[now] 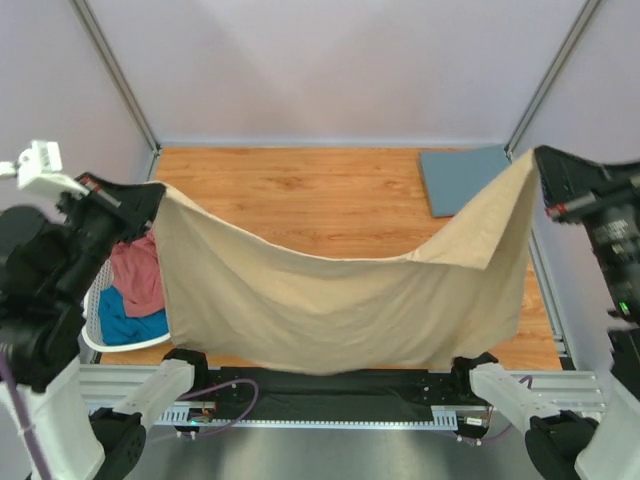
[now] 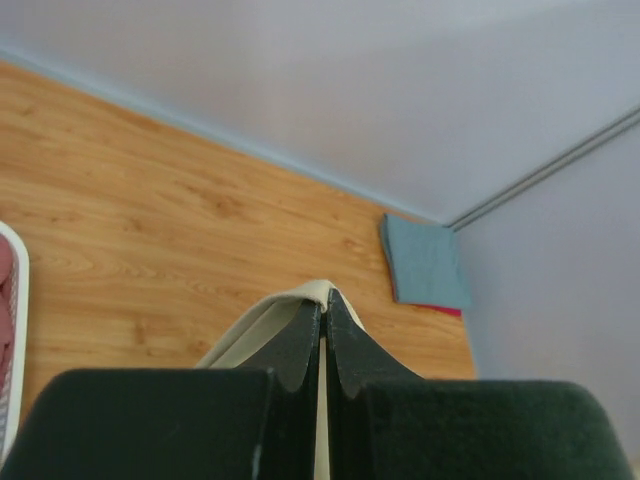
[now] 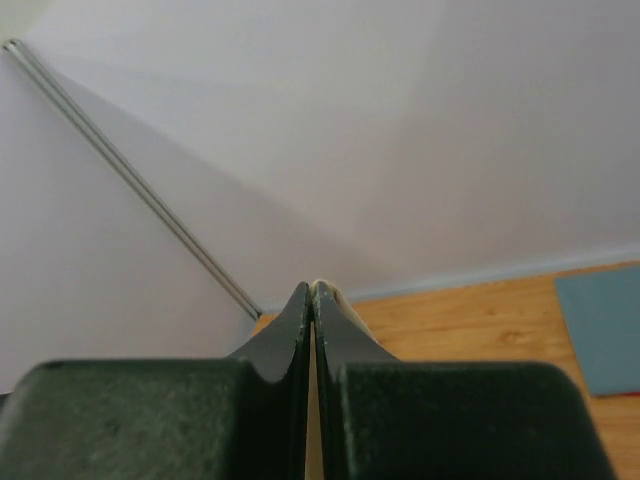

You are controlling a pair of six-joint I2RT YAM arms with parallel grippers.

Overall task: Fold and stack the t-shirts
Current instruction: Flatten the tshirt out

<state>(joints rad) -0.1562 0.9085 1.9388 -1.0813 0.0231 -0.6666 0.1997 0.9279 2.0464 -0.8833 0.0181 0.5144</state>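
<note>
Tan t-shirt [image 1: 340, 310] — pinched, sagging between left gripper [image 1: 155, 193] and right gripper [image 1: 537, 158]

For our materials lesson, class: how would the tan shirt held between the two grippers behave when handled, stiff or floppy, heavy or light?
Probably floppy: the tan shirt sags deeply between the left gripper and right gripper. Likely light: two small fingertip pinches hold it up. It might slip if tugged.
</note>
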